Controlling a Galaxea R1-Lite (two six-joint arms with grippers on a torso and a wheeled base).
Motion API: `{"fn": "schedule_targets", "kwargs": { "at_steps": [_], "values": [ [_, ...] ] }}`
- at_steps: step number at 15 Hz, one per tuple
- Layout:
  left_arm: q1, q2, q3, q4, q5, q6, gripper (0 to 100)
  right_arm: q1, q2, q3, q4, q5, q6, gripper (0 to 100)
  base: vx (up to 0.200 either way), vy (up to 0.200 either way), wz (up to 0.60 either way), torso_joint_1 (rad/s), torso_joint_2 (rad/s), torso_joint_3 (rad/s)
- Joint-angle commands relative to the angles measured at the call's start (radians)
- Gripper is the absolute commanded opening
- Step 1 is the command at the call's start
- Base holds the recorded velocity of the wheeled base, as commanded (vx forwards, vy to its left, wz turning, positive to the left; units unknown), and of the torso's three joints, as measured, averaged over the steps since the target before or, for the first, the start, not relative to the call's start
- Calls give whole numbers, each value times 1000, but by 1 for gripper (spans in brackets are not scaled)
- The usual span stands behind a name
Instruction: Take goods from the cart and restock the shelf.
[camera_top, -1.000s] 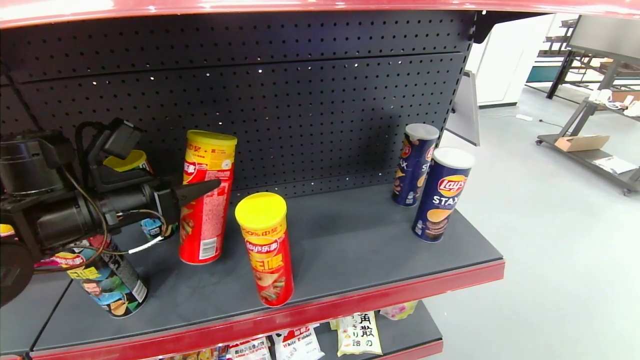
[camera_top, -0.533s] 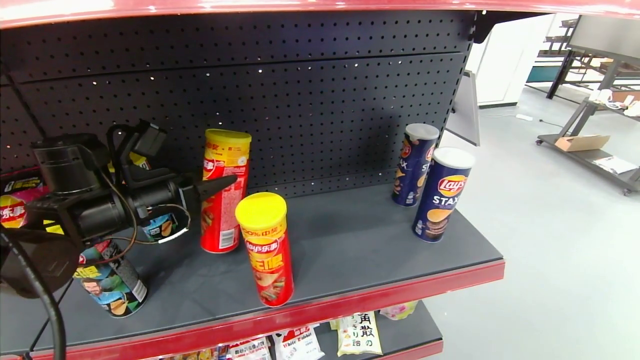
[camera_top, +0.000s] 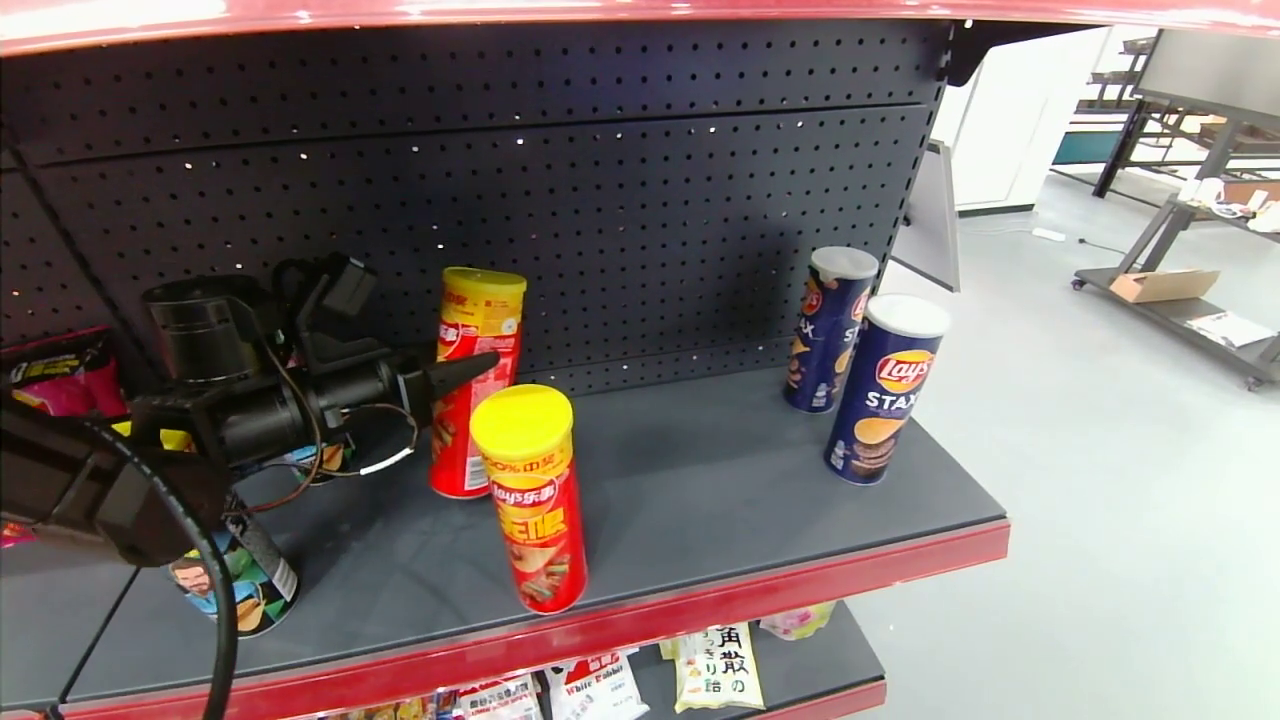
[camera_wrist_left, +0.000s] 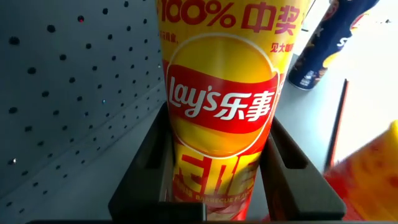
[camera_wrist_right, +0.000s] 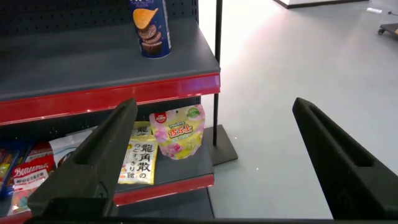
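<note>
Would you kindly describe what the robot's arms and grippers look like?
The left gripper is matte black, with tapered fingers, a cylindrical housing behind it, a boxy wrist camera and looping black and white cables. The right gripper has broad, flat matte-black fingers.

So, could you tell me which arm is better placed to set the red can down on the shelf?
Left. The left gripper is shut on the red can, upright over the shelf near the pegboard. The right gripper is open, empty, facing the lower shelf.
</note>
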Motion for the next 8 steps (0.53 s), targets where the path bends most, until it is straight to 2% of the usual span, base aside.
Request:
{"fn": "schedule_targets", "kwargs": {
  "at_steps": [1,3,5,8],
  "values": [
    [0,8,-7,3,0,0,0,1,1,0,0,0,0,100,0,0,0,0,0,0],
    [-3,-11,-4,11,0,-2,0,1,1,0,0,0,0,100,0,0,0,0,0,0],
    [-15,-12,-21,13,0,-22,0,1,1,0,0,0,0,100,0,0,0,0,0,0],
    [-17,-5,-44,14,0,-22,0,1,1,0,0,0,0,100,0,0,0,0,0,0]
  ]
}}
